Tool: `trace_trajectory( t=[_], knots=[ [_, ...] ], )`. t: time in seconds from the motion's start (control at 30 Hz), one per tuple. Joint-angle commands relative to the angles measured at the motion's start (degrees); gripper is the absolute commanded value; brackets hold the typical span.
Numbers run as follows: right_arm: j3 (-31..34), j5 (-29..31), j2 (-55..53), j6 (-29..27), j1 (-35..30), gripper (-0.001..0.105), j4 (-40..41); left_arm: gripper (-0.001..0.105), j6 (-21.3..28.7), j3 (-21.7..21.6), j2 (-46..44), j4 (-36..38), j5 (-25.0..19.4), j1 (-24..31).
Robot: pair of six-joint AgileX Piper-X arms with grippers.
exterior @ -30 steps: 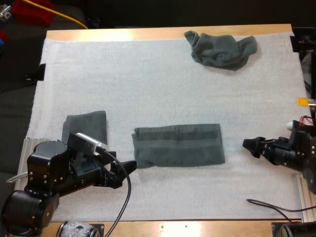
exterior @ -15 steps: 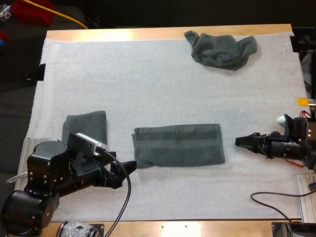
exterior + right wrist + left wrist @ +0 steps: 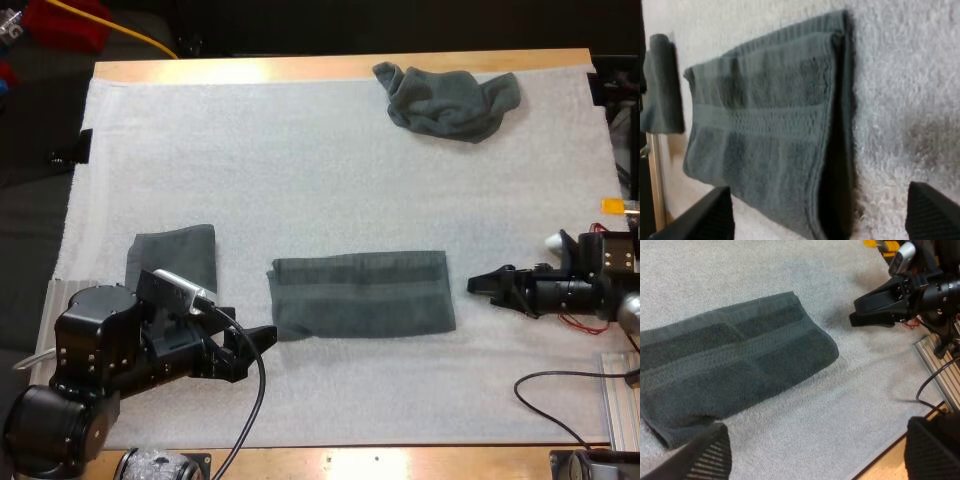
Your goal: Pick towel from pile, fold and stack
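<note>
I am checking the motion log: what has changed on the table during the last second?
The right end effector moved inward, toward the end of the long folded towel, open and not touching it. Nothing was taken or let go. The left end effector, small folded towel and crumpled towel stayed.

A robotics lab: two robot arms (image 3: 100,350) at a white-matted wooden table (image 3: 300,68)

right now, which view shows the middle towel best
The high view: the middle towel lies whole there, all four edges clear on the mat. The left wrist view cuts off one end of the towel; the right wrist view shows its near end close up, with the folded layers.
</note>
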Motion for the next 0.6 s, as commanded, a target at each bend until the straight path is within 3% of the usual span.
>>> trace_trajectory(
  t=[0.0,0.13,0.57],
  knots=[
    [-0.46,-1.13,0.91,-0.66,0.75,0.069,-0.40,0.070,-0.28,-0.48,-0.19,0.19,0.69,0.05],
    [-0.46,-1.12,3.75,0.60,3.31,0.069,-2.40,0.070,-0.28,-0.48,-0.19,0.19,1.76,0.05],
    [-0.46,0.56,10.38,15.60,11.34,0.069,-16.68,0.070,-0.28,-0.48,-0.19,0.19,5.49,0.05]
  ],
)
